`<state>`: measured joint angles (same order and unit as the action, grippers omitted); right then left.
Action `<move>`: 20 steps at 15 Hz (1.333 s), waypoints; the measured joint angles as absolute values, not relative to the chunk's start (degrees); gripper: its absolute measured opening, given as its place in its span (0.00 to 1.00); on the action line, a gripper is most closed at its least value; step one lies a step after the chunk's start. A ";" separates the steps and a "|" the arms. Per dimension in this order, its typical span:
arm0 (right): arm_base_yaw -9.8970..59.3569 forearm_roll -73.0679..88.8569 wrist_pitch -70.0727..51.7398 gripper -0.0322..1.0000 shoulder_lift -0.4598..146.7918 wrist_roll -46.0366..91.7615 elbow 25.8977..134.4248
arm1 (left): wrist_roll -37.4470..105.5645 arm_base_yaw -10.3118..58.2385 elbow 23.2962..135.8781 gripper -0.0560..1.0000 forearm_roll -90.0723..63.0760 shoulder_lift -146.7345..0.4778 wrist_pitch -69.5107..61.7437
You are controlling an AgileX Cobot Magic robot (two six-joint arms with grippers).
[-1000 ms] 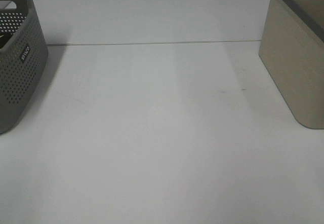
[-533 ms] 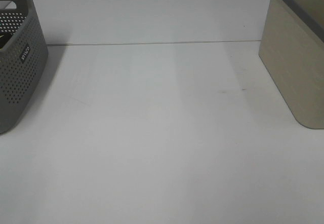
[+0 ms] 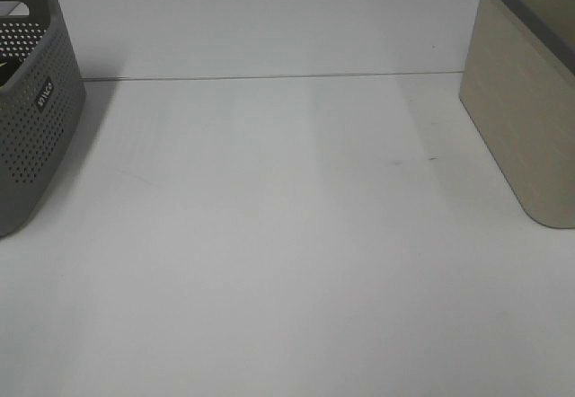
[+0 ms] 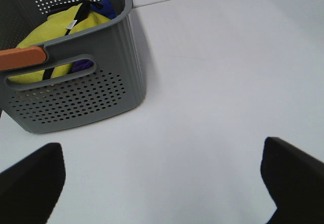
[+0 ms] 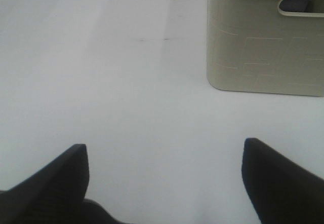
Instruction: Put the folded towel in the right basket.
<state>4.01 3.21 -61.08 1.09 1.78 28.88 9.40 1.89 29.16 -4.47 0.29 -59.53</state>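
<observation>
oddly, bunched yellow towel [image 4: 40, 44] shows no axis.

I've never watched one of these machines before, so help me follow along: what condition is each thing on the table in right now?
Grey perforated basket: upright, holding yellow cloth and something blue.
Beige basket: upright; its inside is hidden.
Left hand: open, holding nothing, above bare table.
Right hand: open, holding nothing.
Folded towel: none on the table; the yellow cloth may be it.
</observation>
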 joint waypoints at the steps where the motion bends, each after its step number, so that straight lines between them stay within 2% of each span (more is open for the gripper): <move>1: 4.01 3.21 -61.08 0.77 1.09 1.78 28.88 | 9.40 1.89 29.16 0.99 -4.47 0.29 -59.53; 20: 4.01 3.21 -60.91 0.77 1.09 1.78 28.88 | 9.40 1.89 29.16 0.99 -4.47 0.29 -59.53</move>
